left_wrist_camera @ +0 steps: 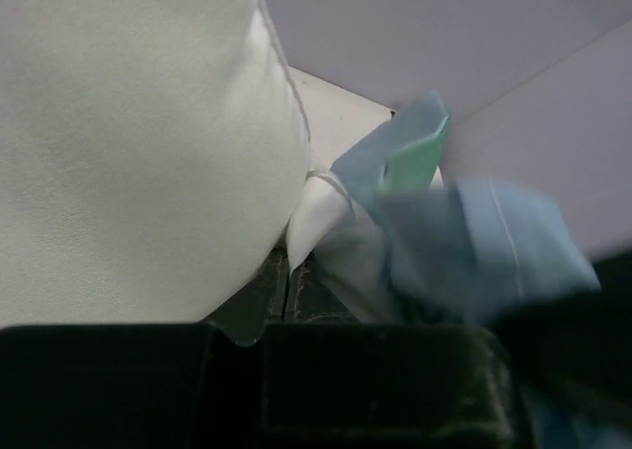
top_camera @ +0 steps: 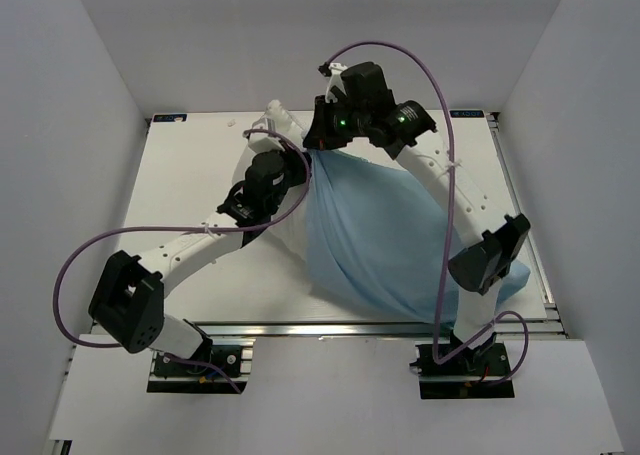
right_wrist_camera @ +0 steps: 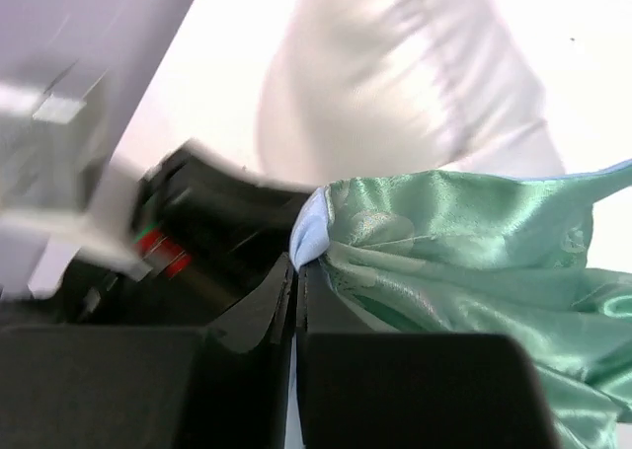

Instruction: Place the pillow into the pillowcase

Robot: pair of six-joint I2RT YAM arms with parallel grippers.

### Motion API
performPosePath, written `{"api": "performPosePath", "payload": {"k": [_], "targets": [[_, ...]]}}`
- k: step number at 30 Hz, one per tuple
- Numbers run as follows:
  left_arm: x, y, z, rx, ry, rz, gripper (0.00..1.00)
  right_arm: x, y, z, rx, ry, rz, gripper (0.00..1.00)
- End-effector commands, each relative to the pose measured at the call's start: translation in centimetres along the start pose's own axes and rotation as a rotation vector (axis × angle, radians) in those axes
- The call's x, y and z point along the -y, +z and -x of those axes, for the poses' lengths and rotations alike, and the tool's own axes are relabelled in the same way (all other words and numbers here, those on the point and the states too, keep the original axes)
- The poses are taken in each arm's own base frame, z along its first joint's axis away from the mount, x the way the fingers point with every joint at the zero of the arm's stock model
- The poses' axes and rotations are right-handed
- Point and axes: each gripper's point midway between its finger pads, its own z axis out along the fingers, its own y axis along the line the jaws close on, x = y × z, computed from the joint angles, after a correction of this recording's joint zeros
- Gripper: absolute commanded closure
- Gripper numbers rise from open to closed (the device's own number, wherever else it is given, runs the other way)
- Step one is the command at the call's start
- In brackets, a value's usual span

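The white pillow (left_wrist_camera: 128, 143) fills the left of the left wrist view. My left gripper (left_wrist_camera: 288, 271) is shut on a white corner of it (left_wrist_camera: 318, 207). In the top view the left gripper (top_camera: 300, 165) sits at the far middle of the table, with a bit of the pillow (top_camera: 284, 121) showing just behind it. The pillowcase (top_camera: 385, 230) hangs plain blue side up from there toward the near edge. My right gripper (right_wrist_camera: 296, 271) is shut on the pillowcase's blue-lined edge (right_wrist_camera: 308, 234), with its teal patterned face (right_wrist_camera: 474, 242) to the right. In the top view the right gripper (top_camera: 322, 143) is close beside the left one.
The white table (top_camera: 190, 175) is boxed in by grey walls at the left, right and back. A metal rail (top_camera: 330, 327) runs along the near edge. Purple cables (top_camera: 440, 105) loop over both arms. The right arm's elbow (top_camera: 490, 255) stands over the pillowcase's right side.
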Motion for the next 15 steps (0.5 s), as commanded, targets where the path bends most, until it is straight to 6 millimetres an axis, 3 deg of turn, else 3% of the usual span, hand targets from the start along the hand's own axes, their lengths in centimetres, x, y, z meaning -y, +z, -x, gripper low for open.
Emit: {"api": "performPosePath", "payload": {"k": [1, 3, 6, 9, 13, 14, 15], "targets": [[2.6, -2.6, 0.3, 0.012, -0.109, -0.062, 1.00, 1.0, 3.4, 4.8, 0.160, 0.071, 0.051, 1.00], [2.3, -2.9, -0.1, 0.010, -0.109, -0.060, 1.00, 1.6, 5.1, 3.5, 0.101, 0.077, 0.051, 1.00], [2.0, -2.7, -0.4, -0.002, -0.096, -0.035, 1.00, 2.7, 10.2, 0.2, -0.002, 0.126, 0.107, 1.00], [1.6, -2.3, -1.3, -0.031, -0.077, -0.014, 1.00, 3.6, 12.5, -0.9, -0.037, 0.126, 0.105, 1.00], [1.6, -1.8, -1.1, -0.047, -0.030, 0.008, 1.00, 4.0, 12.4, -1.0, -0.045, 0.054, 0.117, 0.99], [1.3, -1.5, -1.2, -0.052, 0.005, 0.031, 1.00, 4.2, 11.9, -0.8, -0.040, 0.045, 0.108, 0.93], [1.1, -1.4, -0.9, -0.050, 0.020, 0.050, 0.89, 4.3, 10.8, 0.1, -0.017, 0.021, 0.092, 0.73]]}}
